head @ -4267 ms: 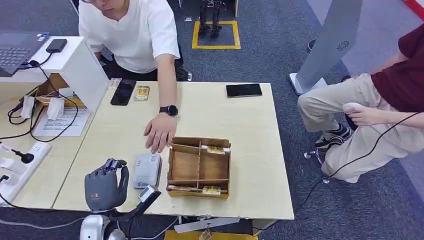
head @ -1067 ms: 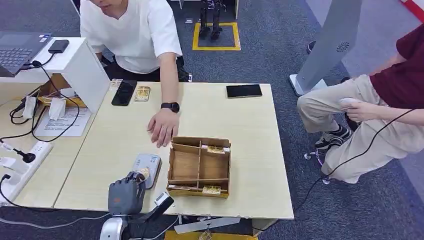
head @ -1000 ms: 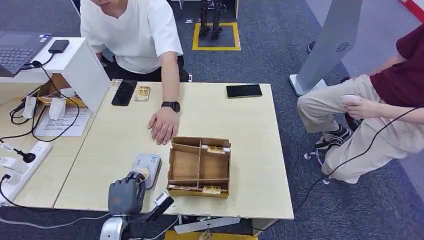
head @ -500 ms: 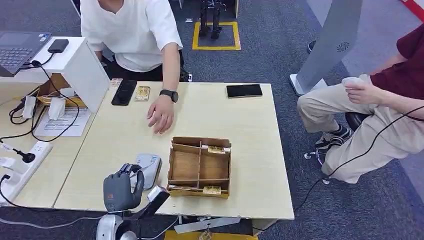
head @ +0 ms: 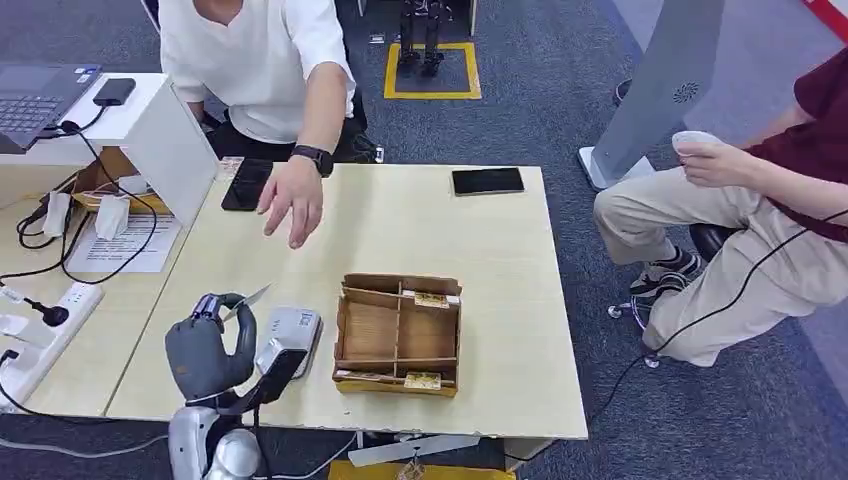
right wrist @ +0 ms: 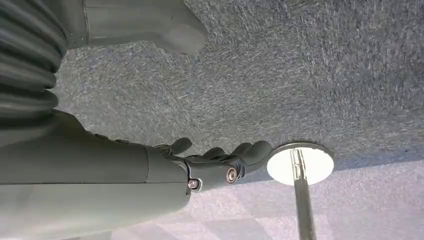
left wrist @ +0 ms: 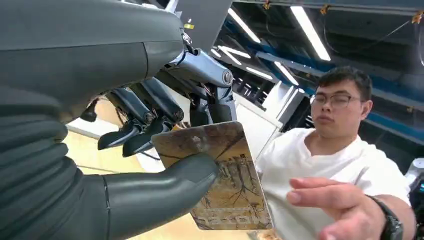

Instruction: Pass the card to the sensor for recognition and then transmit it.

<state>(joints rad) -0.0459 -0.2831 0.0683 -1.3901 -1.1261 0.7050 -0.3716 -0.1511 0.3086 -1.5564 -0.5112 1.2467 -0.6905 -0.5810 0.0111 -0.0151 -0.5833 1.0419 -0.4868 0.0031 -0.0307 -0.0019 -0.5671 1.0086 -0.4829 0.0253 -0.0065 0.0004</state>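
Your left hand (head: 205, 350) is up over the table's (head: 480, 260) near-left corner, pinching the card (head: 245, 298) at its fingertips. Sensor (head: 290, 340) lies flat just beside that hand, a short gap left of the wooden divider box (head: 398, 333) near the front edge. A person's hand (head: 291, 202) hovers open above the table toward the far-left corner. Two phones sit on the table: one (head: 487, 181) at the far edge, the other (head: 245, 184) at the far-left corner.
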